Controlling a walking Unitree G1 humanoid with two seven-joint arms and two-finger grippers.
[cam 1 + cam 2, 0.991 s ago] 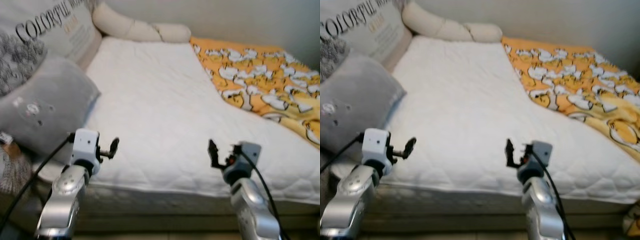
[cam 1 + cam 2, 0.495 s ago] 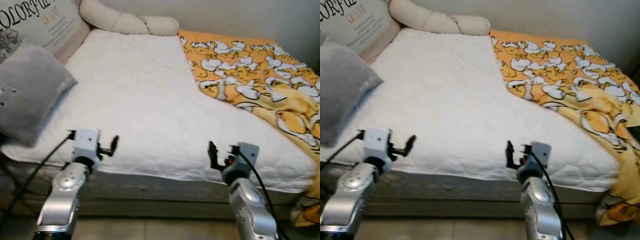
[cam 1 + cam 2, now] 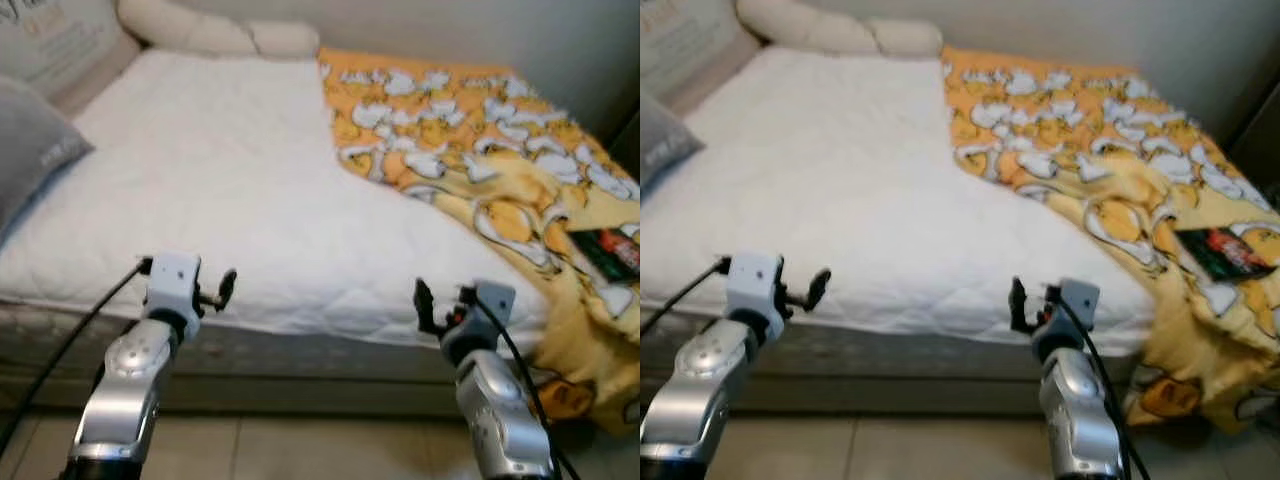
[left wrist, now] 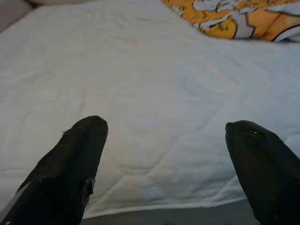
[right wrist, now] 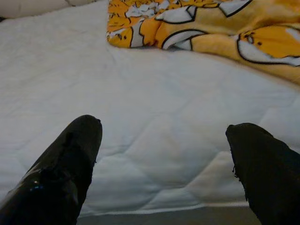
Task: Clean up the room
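Bed (image 3: 200,190) with white quilted mattress cover ahead, filling most of the head views. Yellow-orange blanket (image 3: 470,150) with white cartoon print bunched on the right half of the bed, spilling over the right front corner down to the floor. Dark red-and-green packet (image 3: 1225,250) lying on the blanket near that right edge, well apart from both grippers, ahead and to the right of the right one. Grey pillow (image 3: 25,150) at the far left edge of the bed, cream bolster (image 3: 215,35) along the head end by the wall. Left gripper (image 3: 226,288) raised in front of the mattress's near edge, fingers (image 4: 75,164) spread wide, holding nothing. Right gripper (image 3: 422,300) raised level with it at the near edge further right, fingers (image 5: 70,164) also spread apart, nothing between them; blanket's nearest fold beyond it, not touching. Tiled floor (image 3: 300,450) below the bed base.
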